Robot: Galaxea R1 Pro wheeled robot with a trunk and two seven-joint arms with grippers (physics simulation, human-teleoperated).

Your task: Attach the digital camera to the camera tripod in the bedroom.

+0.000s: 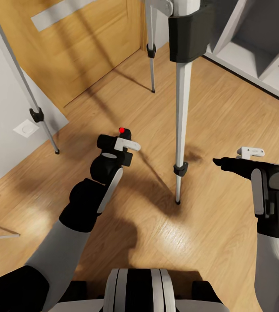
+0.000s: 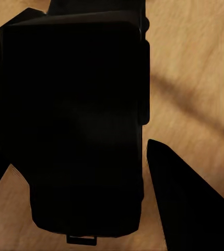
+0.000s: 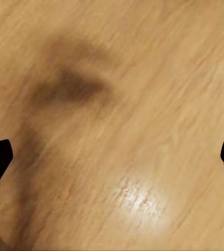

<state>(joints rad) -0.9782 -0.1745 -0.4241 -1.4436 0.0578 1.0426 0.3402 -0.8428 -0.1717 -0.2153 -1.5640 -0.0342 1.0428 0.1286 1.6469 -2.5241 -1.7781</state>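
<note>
The left gripper (image 1: 121, 145) grips the digital camera (image 1: 113, 149) above the wood floor (image 1: 208, 108), left of the camera tripod (image 1: 182, 130) leg. The right gripper (image 1: 239, 158) is released. Raise the camera level toward the tripod's head overhead, avoiding the legs.

Left claw (image 1: 121, 145) clamped, apparently — right claw (image 1: 237, 157) spread, arms forward.

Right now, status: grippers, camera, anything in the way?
Left gripper shut on digital camera, held above the floor. Right gripper open, empty. Camera tripod leg stands between the arms; head out of frame.
</note>
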